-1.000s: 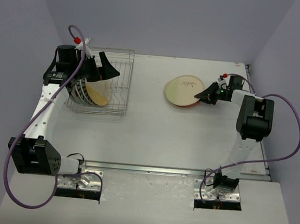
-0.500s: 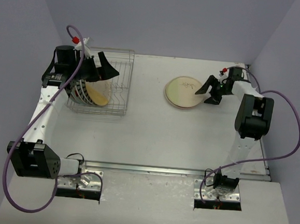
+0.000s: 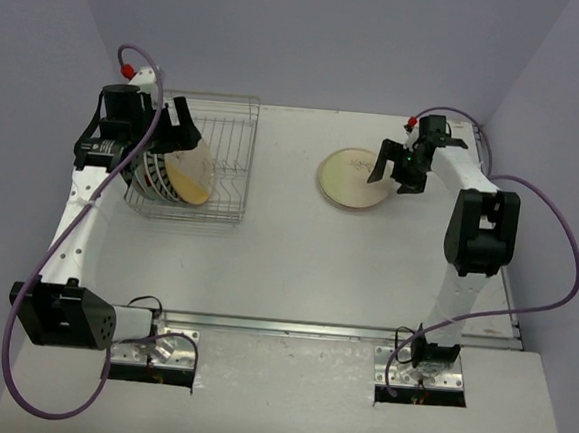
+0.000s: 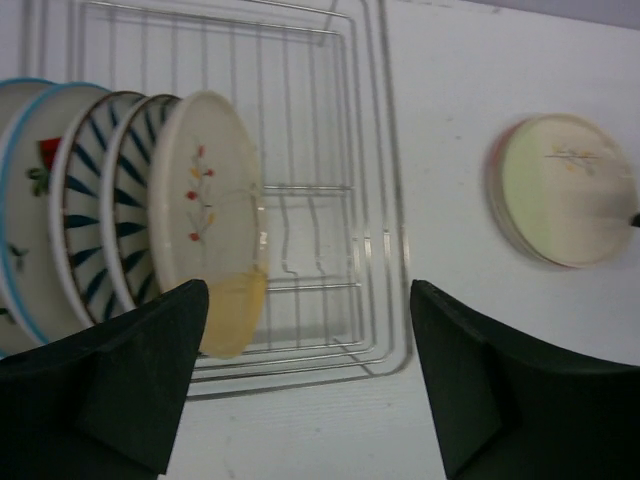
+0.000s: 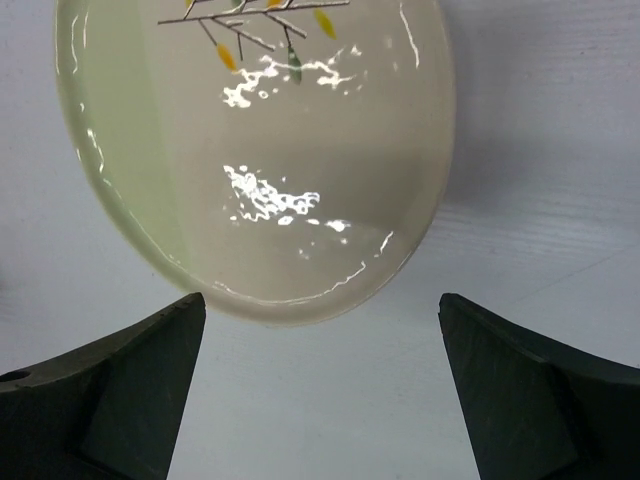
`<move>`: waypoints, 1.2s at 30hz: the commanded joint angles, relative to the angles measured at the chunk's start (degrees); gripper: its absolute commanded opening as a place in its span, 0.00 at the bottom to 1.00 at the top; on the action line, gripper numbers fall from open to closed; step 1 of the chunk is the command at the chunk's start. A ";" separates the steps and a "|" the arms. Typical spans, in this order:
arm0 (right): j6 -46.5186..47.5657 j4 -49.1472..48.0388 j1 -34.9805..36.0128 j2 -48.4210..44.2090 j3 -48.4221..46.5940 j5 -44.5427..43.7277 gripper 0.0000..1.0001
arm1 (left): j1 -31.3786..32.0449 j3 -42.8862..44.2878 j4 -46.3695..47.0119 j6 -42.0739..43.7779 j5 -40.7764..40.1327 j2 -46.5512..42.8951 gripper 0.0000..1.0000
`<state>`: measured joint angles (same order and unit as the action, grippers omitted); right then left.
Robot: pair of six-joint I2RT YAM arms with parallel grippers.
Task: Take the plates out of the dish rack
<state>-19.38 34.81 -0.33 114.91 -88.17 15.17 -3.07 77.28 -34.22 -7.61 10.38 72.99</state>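
While, overhead, the left claw [image 3: 184, 133] hung spread by the dish rack [image 3: 232, 162] at the bench's far-left corner, the right claw [image 3: 395, 175] gaped above stacked plates [image 3: 344, 181]. Left wrist: the foremost sprigged plate [image 4: 205, 200] wanted a square rim pinch. Right wrist: nothing gripped.

A white table [image 3: 296, 267] is seen from above, its matte top marked by a few faint scuffs. It is closed in on three sides by plain lavender-grey walls: a back wall [image 3: 314, 38], a left wall [image 3: 23, 155] and a right wall [image 3: 576, 149]. A narrow metal strip [image 3: 291, 326] is laid from side to side along the table's near edge. Just in front of it a paler board [image 3: 285, 407] is set, and two small metal brackets [image 3: 163, 352] [image 3: 422, 385] are fixed in notches at its far edge, well apart.
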 commanded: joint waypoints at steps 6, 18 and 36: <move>4.84 -5.92 4.35 -17.28 7.29 -0.85 0.99 | -0.09 3.72 -3.16 9.60 -15.54 6.88 0.69; 6.37 -5.80 4.55 -24.82 11.79 0.30 0.99 | -0.09 3.40 -2.43 10.07 -10.04 14.55 0.63; 5.17 -5.59 4.55 -25.15 13.99 4.14 0.99 | -0.01 0.94 2.10 9.46 0.40 19.76 0.23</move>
<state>-13.94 30.52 4.29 91.74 -74.48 17.57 -3.09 78.10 -35.36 2.49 6.14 92.27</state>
